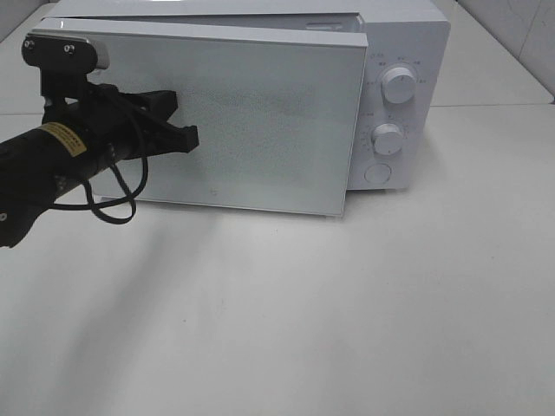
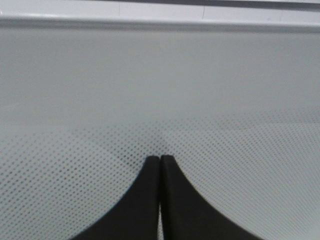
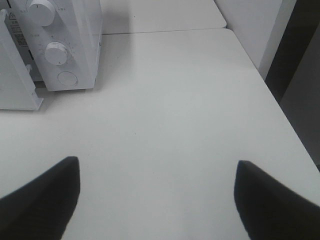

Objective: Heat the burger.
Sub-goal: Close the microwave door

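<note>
Black left hand (image 2: 160,159): fingers shut together, gripping nothing, tips at dotted glass door (image 1: 243,121) of white box microwave (image 1: 408,35); door ajar. Black right hand (image 3: 157,165): spread wide, empty, above plain white desk (image 1: 347,303). One microwave, two round white knobs (image 1: 398,84), one round button (image 1: 378,173). Cannot tell where burger sits.

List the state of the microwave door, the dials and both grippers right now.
Microwave door: ajar, not latched.
Left gripper: shut, tips at the door's front.
Right gripper: open, empty, over the table.
Upper dial and lower dial: settings too small to read.
</note>
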You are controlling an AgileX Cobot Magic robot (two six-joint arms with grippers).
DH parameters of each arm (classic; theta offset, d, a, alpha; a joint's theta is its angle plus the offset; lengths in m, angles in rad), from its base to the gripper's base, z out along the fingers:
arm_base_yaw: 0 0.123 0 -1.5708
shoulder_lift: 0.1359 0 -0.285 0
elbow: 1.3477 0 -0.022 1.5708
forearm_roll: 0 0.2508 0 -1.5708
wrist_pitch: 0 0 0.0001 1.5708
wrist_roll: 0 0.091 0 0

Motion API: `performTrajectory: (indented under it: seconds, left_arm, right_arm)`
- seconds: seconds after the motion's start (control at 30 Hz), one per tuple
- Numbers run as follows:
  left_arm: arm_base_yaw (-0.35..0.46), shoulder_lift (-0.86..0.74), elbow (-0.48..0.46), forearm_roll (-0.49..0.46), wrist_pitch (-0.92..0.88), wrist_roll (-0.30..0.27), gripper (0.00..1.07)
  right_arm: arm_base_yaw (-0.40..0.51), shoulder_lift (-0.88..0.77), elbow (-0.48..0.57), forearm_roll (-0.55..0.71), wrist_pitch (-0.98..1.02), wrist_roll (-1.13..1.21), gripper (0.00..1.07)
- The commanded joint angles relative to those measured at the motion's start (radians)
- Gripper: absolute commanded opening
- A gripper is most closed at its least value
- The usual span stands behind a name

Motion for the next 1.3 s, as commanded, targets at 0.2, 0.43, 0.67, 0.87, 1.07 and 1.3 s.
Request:
performTrajectory:
  seconds: [0.2, 0.43, 0.67, 0.87, 1.07, 1.3]
  left_arm:
    - [-0.062, 0.068, -0.145, -0.049, 0.064, 0.012, 0.00]
    - [-0.079, 0.102, -0.229, -0.056, 0.111, 0.026, 0.00]
    - [-0.099, 0.149, -0.337, -0.086, 0.180, 0.047, 0.00]
    - [-0.129, 0.177, -0.402, -0.127, 0.215, 0.108, 0.00]
    - [-0.178, 0.222, -0.476, -0.293, 0.221, 0.234, 0.00]
    - [-0.203, 0.220, -0.487, -0.333, 0.223, 0.257, 0.00]
  right_arm:
    - [-0.007, -0.035, 0.001, -0.001, -0.007, -0.006, 0.76]
    - [-0.007, -0.035, 0.001, -0.001, -0.007, -0.006, 0.76]
    - [-0.007, -0.035, 0.001, -0.001, -0.007, -0.006, 0.76]
    - [-0.007, -0.035, 0.001, -0.001, -0.007, -0.006, 0.76]
    - [-0.007, -0.035, 0.001, -0.001, -0.007, -0.005, 0.76]
    - [-0.007, -0.035, 0.001, -0.001, -0.007, -0.005, 0.76]
